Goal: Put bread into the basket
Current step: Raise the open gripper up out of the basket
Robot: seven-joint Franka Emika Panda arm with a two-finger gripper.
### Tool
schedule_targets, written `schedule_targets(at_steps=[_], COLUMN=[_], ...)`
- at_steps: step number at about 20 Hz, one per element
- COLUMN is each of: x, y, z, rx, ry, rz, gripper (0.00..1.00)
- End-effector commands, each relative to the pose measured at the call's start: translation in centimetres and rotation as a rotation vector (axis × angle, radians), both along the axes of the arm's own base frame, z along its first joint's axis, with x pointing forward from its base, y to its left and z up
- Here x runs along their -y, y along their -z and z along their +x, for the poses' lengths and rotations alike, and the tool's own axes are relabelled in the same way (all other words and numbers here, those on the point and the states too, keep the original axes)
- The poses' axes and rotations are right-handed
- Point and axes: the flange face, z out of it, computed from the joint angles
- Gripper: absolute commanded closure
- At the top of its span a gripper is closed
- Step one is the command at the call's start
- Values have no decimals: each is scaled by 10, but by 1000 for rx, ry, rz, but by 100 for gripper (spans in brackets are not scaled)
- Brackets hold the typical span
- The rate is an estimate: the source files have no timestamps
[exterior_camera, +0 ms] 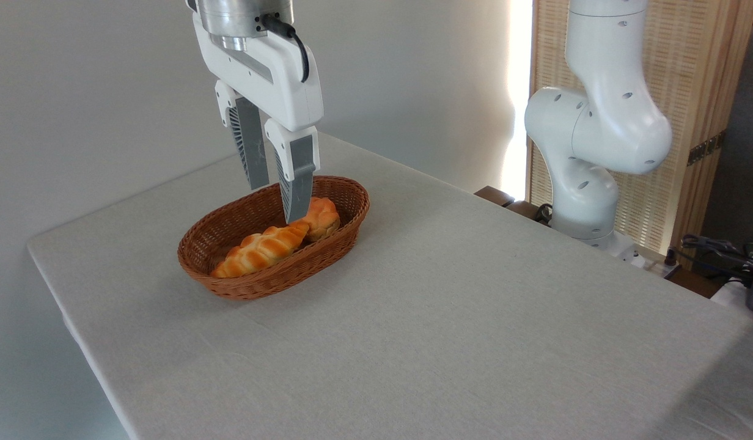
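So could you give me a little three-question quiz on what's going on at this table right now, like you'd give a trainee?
1. True or false: the bread lies inside the basket.
2. The claw is: A) shut on the bread; B) open and empty above the basket; C) resting on the table.
3. What sits in the basket at the far end of the bread?

Key:
1. True. The braided loaf lies along the basket's floor.
2. B. Its fingers are apart and hold nothing.
3. A small round bun, partly hidden behind one finger.
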Motion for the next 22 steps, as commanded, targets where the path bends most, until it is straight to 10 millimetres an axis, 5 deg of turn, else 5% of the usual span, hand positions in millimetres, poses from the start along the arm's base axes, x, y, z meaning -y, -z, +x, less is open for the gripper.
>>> schedule_targets(at_steps=[1,22], x=[-2,2], y=[-3,9], z=[-1,1], rx=[-17,-60], ry=[0,-48], rz=[11,101], gripper=[0,0])
